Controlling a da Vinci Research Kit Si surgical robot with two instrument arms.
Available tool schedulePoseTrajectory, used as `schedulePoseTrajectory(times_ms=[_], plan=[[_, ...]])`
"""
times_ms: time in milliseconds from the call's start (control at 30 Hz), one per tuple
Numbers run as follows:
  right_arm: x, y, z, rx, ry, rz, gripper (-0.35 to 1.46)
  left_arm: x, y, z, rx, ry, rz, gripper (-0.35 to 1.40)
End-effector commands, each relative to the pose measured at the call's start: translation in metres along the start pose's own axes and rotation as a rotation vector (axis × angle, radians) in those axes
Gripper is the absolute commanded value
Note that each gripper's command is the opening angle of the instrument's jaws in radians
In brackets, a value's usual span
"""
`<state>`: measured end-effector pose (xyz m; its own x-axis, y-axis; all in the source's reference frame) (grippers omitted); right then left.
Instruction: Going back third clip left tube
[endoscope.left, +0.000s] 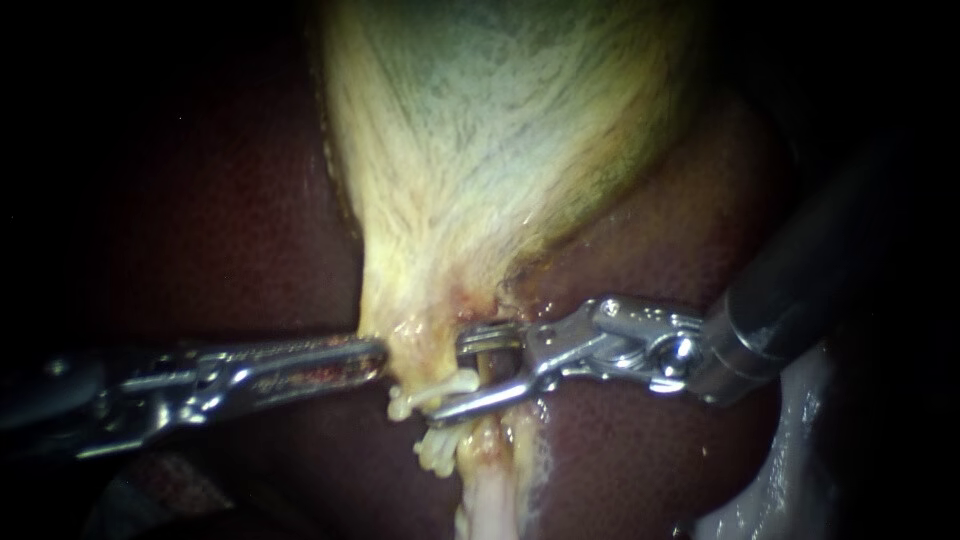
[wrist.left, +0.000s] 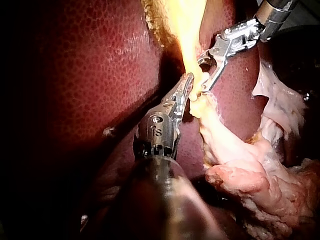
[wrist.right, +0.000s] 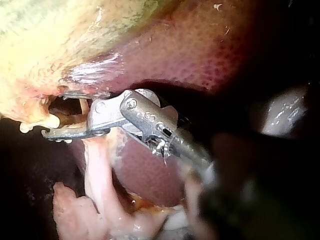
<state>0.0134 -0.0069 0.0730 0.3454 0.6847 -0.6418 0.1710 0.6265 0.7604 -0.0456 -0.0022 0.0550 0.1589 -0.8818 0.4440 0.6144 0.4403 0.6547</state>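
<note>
Entering from the right, the right instrument (endoscope.left: 468, 376) had its jaws open astride the tube (endoscope.left: 487, 492) just below the gallbladder (endoscope.left: 480, 150), with a clear gap between them and one white clip (endoscope.left: 432, 392) lying against the lower jaw. A second white clip (endoscope.left: 436, 452) sat on the tube just beneath the first. The left instrument (endoscope.left: 376, 358) had its jaws closed on the edge of the gallbladder's narrow end, with the liver (endoscope.left: 220, 220) behind both.
</note>
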Motion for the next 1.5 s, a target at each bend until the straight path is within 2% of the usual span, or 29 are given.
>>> schedulePoseTrajectory(times_ms=[33, 233, 400, 667, 767, 933, 1100, 1300, 1500], plan=[[0.0001, -0.0004, -0.0007, 0.003, -0.001, -0.016, 0.56, 0.0001, 0.0002, 0.0002, 0.002, 0.001, 0.000, -0.35], [0.0001, -0.0026, -0.0055, 0.010, -0.009, -0.130, 0.56, 0.0002, 0.0006, 0.0005, 0.003, 0.001, 0.001, -0.35], [0.0004, -0.0035, -0.0093, -0.015, -0.009, -0.226, 0.55, 0.0002, 0.0008, 0.0007, 0.003, 0.001, 0.001, -0.35], [0.0036, -0.0040, -0.0131, -0.066, -0.014, -0.377, 0.58, 0.0002, 0.0013, 0.0011, 0.000, 0.000, 0.001, -0.35], [0.0042, -0.0044, -0.0134, -0.070, -0.013, -0.383, 0.58, 0.0002, 0.0014, 0.0014, -0.001, -0.001, 0.001, -0.35], [0.0042, -0.0047, -0.0132, -0.070, -0.014, -0.384, 0.59, 0.0004, 0.0018, 0.0023, -0.004, -0.002, 0.002, -0.35], [0.0041, -0.0047, -0.0131, -0.071, -0.014, -0.385, 0.59, 0.0010, 0.0022, 0.0043, -0.011, -0.007, 0.004, -0.35], [0.0041, -0.0047, -0.0131, -0.071, -0.014, -0.385, 0.60, 0.0017, 0.0017, 0.0071, 0.005, -0.006, 0.007, -0.35], [0.0041, -0.0049, -0.0131, -0.070, -0.014, -0.385, 0.60, 0.0019, 0.0015, 0.0082, 0.008, -0.003, 0.009, -0.35]])
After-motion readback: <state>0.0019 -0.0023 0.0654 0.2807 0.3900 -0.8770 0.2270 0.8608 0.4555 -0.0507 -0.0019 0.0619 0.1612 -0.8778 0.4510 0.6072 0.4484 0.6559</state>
